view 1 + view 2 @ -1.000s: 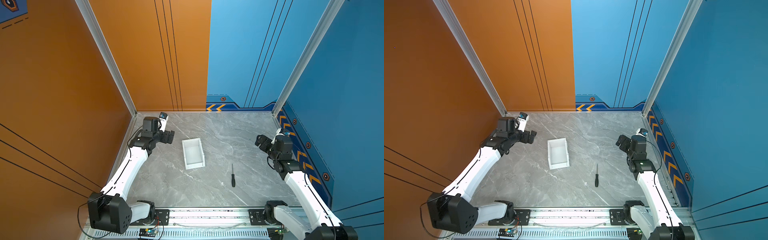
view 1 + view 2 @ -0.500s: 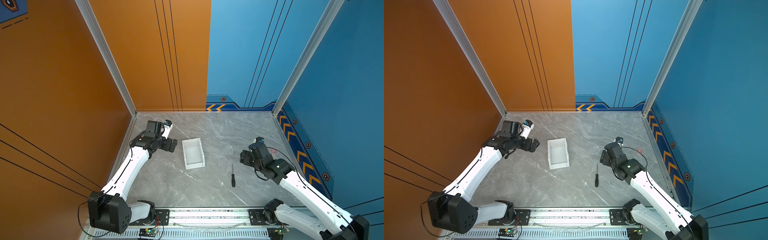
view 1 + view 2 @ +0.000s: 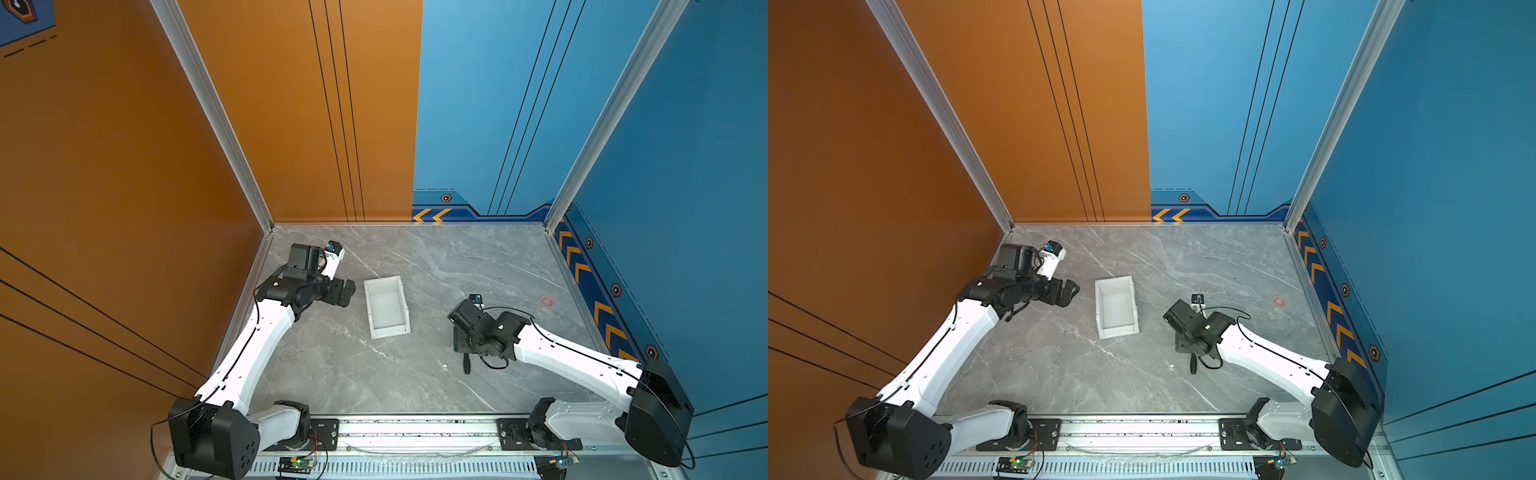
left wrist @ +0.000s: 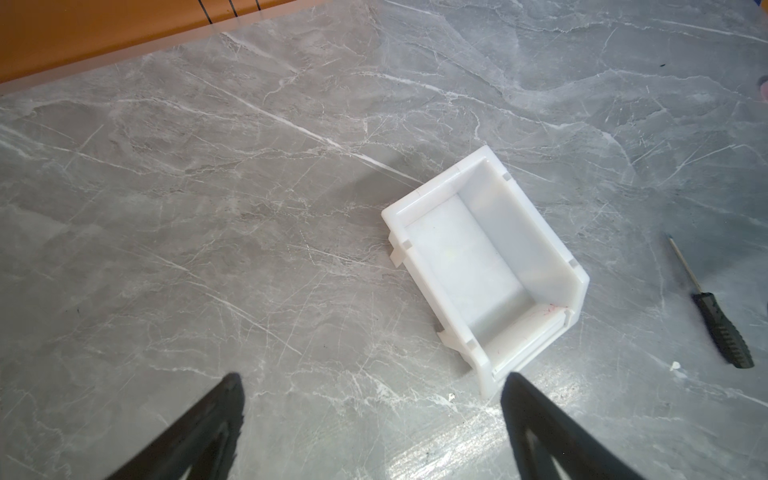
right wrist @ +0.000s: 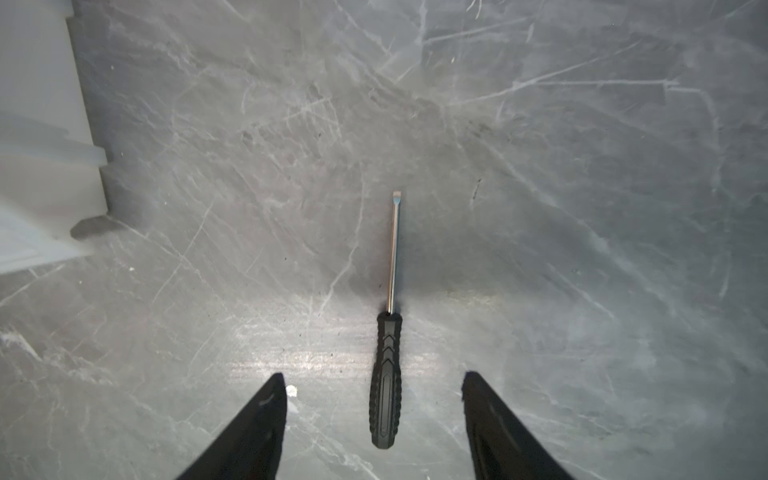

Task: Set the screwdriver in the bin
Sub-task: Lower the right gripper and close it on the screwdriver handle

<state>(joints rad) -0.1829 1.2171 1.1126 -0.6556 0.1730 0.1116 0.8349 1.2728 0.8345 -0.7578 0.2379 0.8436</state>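
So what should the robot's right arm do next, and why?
Probably lower a little and close. The right end effector is open, straddling the handle of the slim black-handled metal screwdriver, which lies flat on the grey marble table, not yet gripped.

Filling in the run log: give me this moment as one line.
phase: pre-grasp | right gripper: open, fingers flanking screwdriver handle | left gripper: open, beside bin | bin: empty

— What colour are the arms?
— White shells on the left arm [image 3: 257, 345] and the right arm [image 3: 569, 357], black joints, a big black housing [image 3: 212, 440] at lower left.
— Cables?
— A thin black cable [image 3: 495, 368], looped, right of centre.
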